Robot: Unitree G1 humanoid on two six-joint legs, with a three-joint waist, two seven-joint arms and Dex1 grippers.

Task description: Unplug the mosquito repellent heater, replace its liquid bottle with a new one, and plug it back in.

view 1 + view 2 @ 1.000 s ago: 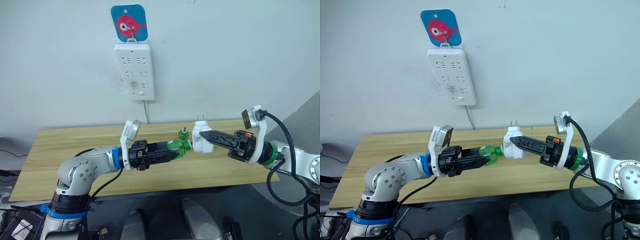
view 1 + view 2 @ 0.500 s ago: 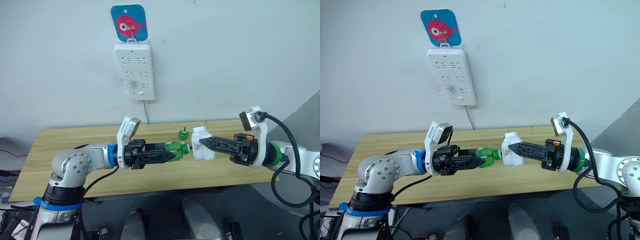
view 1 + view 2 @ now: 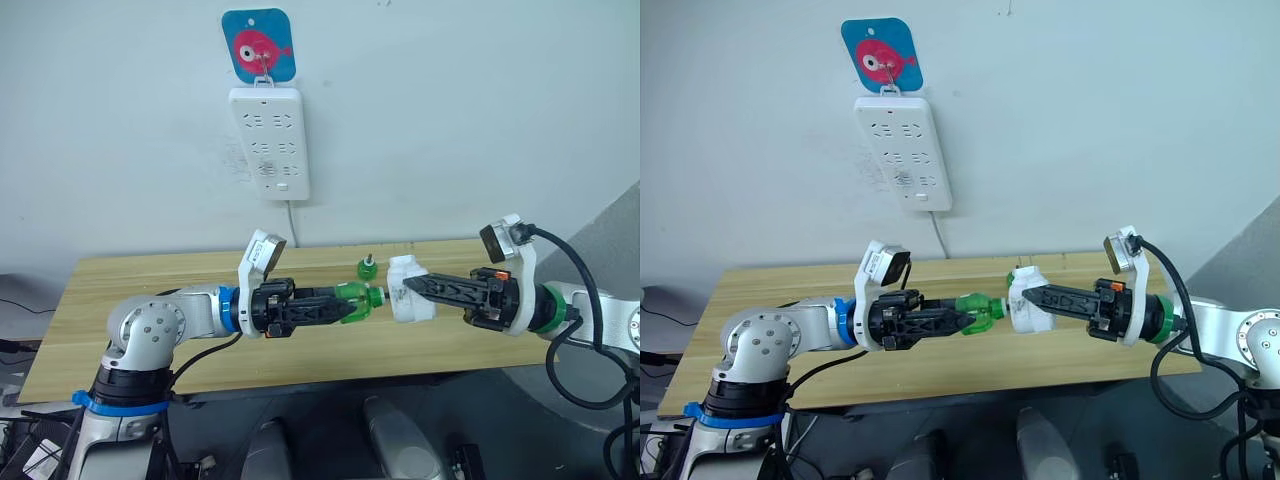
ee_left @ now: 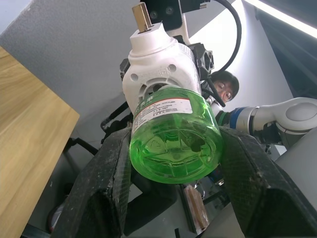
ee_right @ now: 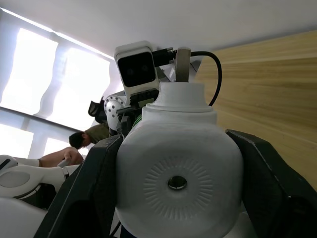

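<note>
The left end effector [image 3: 352, 304] is clamped on a green bottle [image 3: 354, 294], its neck meeting the heater [image 3: 408, 288] — gripped tight by the right end effector [image 3: 413, 288], both held above the surface [image 3: 140, 300].

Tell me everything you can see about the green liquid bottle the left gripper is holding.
The green liquid bottle is small, round and see-through, plastic by the look of it, holding green liquid, with a white label banded in red near its neck. It lies roughly horizontal above the wooden table, touching nothing below. The left gripper is shut on its body, one black finger on each side. Its neck end meets the underside of the white mosquito repellent heater, held by the right gripper; how far it is seated cannot be told.
</note>
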